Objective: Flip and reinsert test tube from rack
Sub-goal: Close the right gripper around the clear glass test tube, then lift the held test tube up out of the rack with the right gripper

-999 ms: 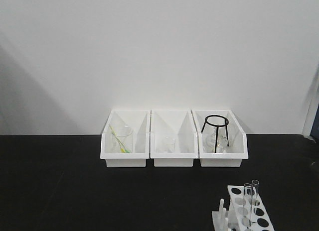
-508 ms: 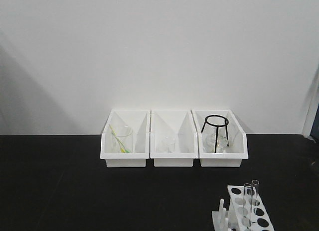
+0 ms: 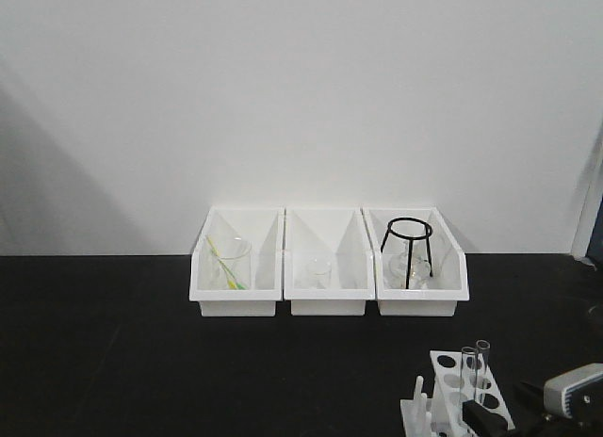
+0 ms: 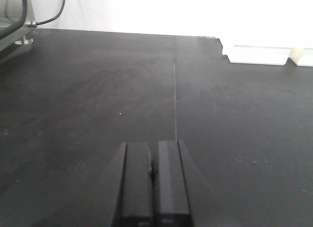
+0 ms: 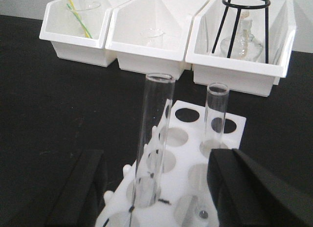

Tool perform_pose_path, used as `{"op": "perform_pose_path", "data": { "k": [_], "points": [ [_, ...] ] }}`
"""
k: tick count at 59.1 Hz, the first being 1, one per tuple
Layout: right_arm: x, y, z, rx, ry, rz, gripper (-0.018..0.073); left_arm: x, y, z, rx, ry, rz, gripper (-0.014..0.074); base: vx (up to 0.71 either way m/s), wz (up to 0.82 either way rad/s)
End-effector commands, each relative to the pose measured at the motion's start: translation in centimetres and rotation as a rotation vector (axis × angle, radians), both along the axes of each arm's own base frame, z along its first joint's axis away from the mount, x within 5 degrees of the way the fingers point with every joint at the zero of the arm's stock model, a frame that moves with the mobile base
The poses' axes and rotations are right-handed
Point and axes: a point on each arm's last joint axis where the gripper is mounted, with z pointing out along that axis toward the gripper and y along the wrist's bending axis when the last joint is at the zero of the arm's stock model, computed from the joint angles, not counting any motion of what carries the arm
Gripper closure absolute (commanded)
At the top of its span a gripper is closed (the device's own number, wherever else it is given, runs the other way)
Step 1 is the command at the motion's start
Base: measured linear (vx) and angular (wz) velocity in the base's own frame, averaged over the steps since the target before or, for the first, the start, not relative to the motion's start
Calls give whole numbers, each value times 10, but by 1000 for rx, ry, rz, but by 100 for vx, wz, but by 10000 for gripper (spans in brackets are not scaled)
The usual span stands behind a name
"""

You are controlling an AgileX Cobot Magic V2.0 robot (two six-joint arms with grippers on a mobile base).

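The white rack [image 5: 193, 161] stands on the black table, low at the right in the front view [image 3: 450, 373]. Two clear test tubes stand upright in it. The nearer, taller-looking tube [image 5: 155, 134] is in a hole on the left row, and the other tube [image 5: 215, 114] is farther back on the right. Both show in the front view, one [image 3: 468, 376] beside the other [image 3: 483, 362]. My right gripper [image 5: 161, 192] is open, its fingers [image 5: 78, 192] straddling the rack's near end with the nearer tube between them, untouched. It shows in the front view [image 3: 509, 411]. My left gripper [image 4: 154, 178] is shut and empty over bare table.
Three white open-front bins stand against the back wall: the left [image 3: 236, 263] holds a beaker with a yellow-green rod, the middle [image 3: 327, 266] a small beaker, the right [image 3: 419, 263] a black tripod stand [image 3: 411, 251] and a flask. A cable and metal base [image 4: 22, 26] lie far left.
My right gripper has come into the front view at the bottom right, next to the rack. The tubes and the rack have not moved.
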Motion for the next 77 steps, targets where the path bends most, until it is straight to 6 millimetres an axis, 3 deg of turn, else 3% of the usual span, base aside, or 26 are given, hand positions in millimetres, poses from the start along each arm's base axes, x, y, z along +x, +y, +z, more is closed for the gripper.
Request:
{"op": "perform_pose_path", "data": {
  "k": [1,11,20,31,38,48,55,77],
  "points": [
    [17,3,19,31,-122,38,45,1,-1,8,4,-98,-11,603,0,0],
    [36,7,14,40,-93,55,45,1,-1,8,4,-98,-11,603,0,0],
    [50,24,7,33,-63,100,60,1,-1,8,4,-98,-11,603,0,0],
    [61,23,0,61,-38,51,106,1,-1,8,4,-98,-11,603,0,0],
    [62,21,0,69,-37,35,198,1,-1,8,4,-98,-11,603,0,0],
    [61,21,3,70,-46,36,436,1,-1,8,4,-98,-11,603,0,0],
    [58,22,16,71,-96,44,575,1,-1,8,4,-98,-11,603,0,0],
    [23,16,99,46,-318,10,571,1,-1,8,4,-98,-11,603,0,0]
  ]
}}
